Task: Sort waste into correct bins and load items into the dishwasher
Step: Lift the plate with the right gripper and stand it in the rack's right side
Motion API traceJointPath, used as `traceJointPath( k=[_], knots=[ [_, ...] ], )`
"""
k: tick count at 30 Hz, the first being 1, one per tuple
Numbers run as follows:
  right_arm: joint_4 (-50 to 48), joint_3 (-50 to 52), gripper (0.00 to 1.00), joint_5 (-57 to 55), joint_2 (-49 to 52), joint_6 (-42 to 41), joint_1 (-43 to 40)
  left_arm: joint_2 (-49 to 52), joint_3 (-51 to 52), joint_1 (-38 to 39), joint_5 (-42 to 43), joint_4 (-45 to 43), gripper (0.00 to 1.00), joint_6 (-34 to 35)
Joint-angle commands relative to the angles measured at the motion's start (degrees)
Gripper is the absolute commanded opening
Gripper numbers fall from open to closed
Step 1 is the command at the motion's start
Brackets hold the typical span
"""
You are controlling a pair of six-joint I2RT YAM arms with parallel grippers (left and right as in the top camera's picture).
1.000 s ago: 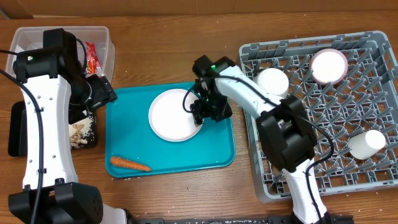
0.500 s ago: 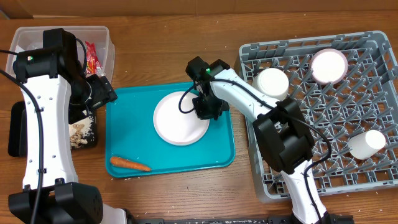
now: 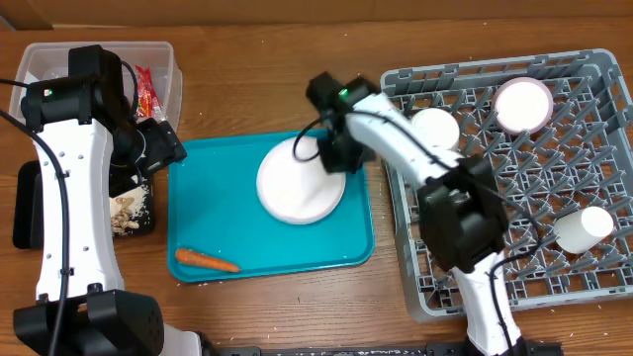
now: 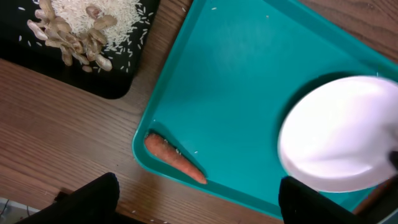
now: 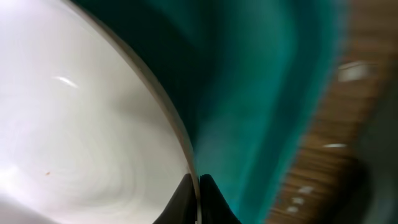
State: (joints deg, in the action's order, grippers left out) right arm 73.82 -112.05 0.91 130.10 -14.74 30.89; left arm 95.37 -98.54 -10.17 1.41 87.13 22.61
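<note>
The round white plate [image 3: 299, 184] is tilted over the teal serving tray [image 3: 213, 213], and my right gripper [image 3: 334, 156] is shut on its right rim. In the right wrist view both fingertips pinch the plate's edge [image 5: 198, 183], with the plate [image 5: 81, 124] to the left. My left gripper [image 3: 163, 143] hangs open over the tray's left edge; its fingers [image 4: 93, 199] hold nothing. An orange carrot [image 3: 206, 261] lies in the tray's front left corner [image 4: 174, 160]. The grey dish rack [image 3: 514, 287] holds two bowls [image 3: 433, 129] [image 3: 523, 104] and a cup [image 3: 584, 227].
A black tray [image 4: 118, 87] with rice and nut scraps [image 4: 74, 25] sits left of the teal tray. Behind it stands the clear tub [image 3: 173, 69] holding a red wrapper [image 3: 148, 91]. Bare wooden table lies along the front and back edges.
My right gripper has shut on the plate's rim. The plate has moved to the right toward the rack and tipped up. The left arm has not moved.
</note>
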Motion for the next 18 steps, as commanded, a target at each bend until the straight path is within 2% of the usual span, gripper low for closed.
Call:
traceJointPath(
  k=[1, 7, 13, 17, 18],
  knots=[
    [-0.02, -5.57, 0.04, -4.76, -11.21, 0.74, -5.35, -0.90, -1.05, -0.26, -0.39, -0.02, 0.84, 0.55],
    [-1.42, -6.58, 0.04, -11.41, -22.36, 1.99, -14.47, -0.90, -1.05, -0.26, -0.59, -0.70, 0.85, 0.52],
    [-3.76, -6.58, 0.04, -14.71, -27.15, 6.25, -24.90, -0.87, -1.05, -0.26, -1.95, -3.98, 0.89, 0.52],
    [-3.76, -6.58, 0.04, -22.84, -27.34, 6.29, -31.12, -0.87, -1.05, -0.26, -2.03, -7.69, 0.90, 0.48],
    [-3.91, -6.58, 0.04, -27.89, -27.34, 6.51, -33.05, -0.87, -1.05, -0.26, -2.03, -8.72, 0.90, 0.48]
  ],
)
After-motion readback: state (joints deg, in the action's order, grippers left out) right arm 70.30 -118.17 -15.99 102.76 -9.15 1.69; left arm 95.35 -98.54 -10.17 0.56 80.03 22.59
